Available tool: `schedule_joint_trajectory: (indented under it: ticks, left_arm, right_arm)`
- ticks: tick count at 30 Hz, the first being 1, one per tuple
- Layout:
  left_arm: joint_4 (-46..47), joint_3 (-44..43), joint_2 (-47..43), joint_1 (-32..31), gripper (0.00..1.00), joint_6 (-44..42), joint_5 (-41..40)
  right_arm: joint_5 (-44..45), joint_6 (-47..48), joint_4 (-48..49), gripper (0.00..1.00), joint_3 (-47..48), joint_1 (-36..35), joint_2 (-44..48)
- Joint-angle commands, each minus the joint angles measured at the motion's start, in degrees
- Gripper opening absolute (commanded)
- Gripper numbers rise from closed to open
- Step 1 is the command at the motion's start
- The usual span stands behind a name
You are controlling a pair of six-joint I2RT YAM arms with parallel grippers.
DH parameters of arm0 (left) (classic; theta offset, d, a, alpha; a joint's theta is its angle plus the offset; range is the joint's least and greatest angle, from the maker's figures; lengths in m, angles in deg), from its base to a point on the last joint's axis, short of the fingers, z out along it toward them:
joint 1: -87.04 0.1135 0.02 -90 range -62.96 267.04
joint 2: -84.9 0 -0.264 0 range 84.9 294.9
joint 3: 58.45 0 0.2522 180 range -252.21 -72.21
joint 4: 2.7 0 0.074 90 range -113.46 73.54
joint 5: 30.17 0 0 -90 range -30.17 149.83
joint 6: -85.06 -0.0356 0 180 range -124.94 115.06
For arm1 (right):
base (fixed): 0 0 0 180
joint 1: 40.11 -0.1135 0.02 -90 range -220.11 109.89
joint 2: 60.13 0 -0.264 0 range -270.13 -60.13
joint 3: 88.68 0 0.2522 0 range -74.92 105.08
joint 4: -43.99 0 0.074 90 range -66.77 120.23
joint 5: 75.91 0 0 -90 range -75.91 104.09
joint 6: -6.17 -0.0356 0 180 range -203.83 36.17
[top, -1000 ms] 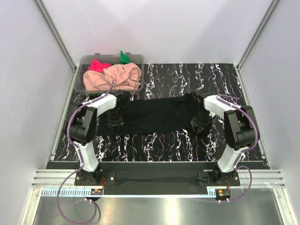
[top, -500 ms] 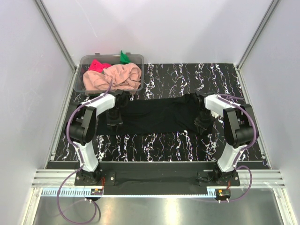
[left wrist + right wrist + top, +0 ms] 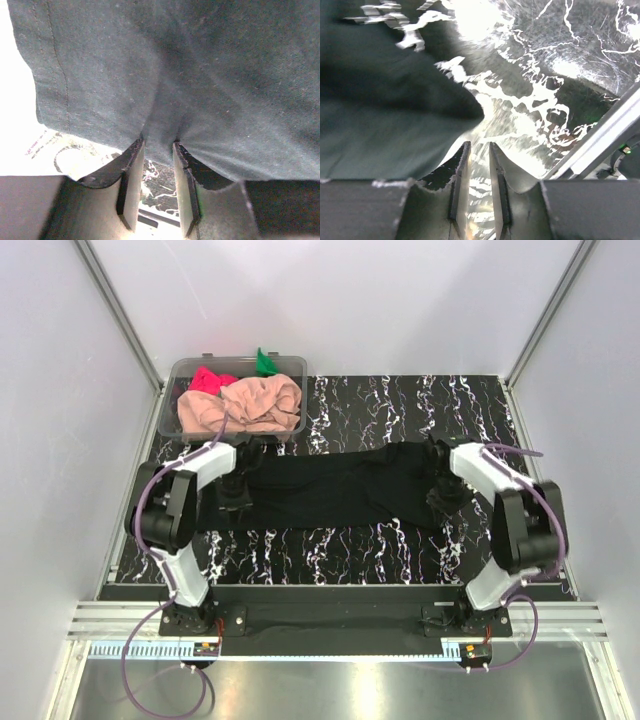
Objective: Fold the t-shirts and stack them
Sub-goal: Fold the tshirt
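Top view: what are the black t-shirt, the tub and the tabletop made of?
Black t-shirt: soft knit cloth, matte, likely cotton; stitched hem, lint, folds. Tub: clear plastic; clothes show through its wall. Tabletop: black with white veining, marble look, faint sheen; could be a printed surface.

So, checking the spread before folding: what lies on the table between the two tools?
The black t-shirt, spread from the left tool to the right tool; the top view shows it.
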Motion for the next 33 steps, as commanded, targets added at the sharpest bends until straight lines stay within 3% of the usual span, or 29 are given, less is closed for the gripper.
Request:
schedule_joint_trajectory:
  ticks: [1,5,7,8,10,12,14,16,18,21,23,25,28,33]
  left_arm:
    - [-0.53,-0.81,-5.21,0.4,0.37,-1.6,-0.55]
    - [-0.62,-7.21,-7.94,0.22,0.43,-2.65,4.89]
    - [-0.79,-8.9,-7.68,0.13,0.44,-3.01,6.48]
    - [-1.14,-9.69,-7.24,-0.13,0.44,-3.53,7.36]
    - [-1.14,-10.4,-7.85,-0.66,0.45,-5.81,11.48]
    - [1.13,-9.35,-13.45,-1.45,0.45,-8.18,16.56]
    - [5.24,-5.93,-19.42,-1.89,0.48,-8.46,19.22]
    - [7.29,-3.99,-27.7,-2.06,0.55,-8.11,22.74]
    - [2.91,-4.34,-28.15,-2.85,0.51,-6.63,21.09]
    - [2.98,0.66,-32.63,-3.29,0.51,-3.03,20.82]
    - [5.34,3.21,-39.21,-3.38,0.52,0.4,20.55]
    - [7.9,6.99,-47.7,-3.73,0.53,6.46,18.2]
    - [-0.74,5.69,-50.92,-4.0,0.55,15.34,10.54]
    - [-13.61,-0.11,-45.39,-5.84,0.54,15.89,3.69]
  right_arm:
    - [2.34,-0.15,-0.29,0.29,1.47,-0.36,11.55]
    - [-2.46,6.08,16.0,0.34,-0.45,0.08,22.38]
    - [-3.98,6.18,17.03,0.33,-0.12,0.08,19.77]
    - [-7.64,6.7,16.85,0.24,1.63,0.08,14.97]
    - [-11.7,9.77,17.81,0.23,3.05,-1.41,11.16]
    - [-16.28,12.41,25.0,0.2,0.87,-3.34,12.36]
    - [-22.74,13.91,34.9,0.25,-3.6,-5.45,20.14]
    - [-26.64,13.39,38.11,0.35,-5.64,-5.02,24.74]
    - [-29.03,14.35,29.1,0.35,-2.59,-4.75,27.92]
    - [-35.61,12.79,24.76,0.33,-3.62,-4.75,35.02]
    - [-38.43,10.06,27.21,0.34,-6.69,-4.75,43.78]
    - [-35.73,10.74,22.33,0.35,-6.44,-4.75,48.56]
    - [-37.8,14.25,8.81,0.35,-4.43,-4.75,47.01]
    - [-31.85,24.89,4.38,0.36,0.05,-4.58,44.37]
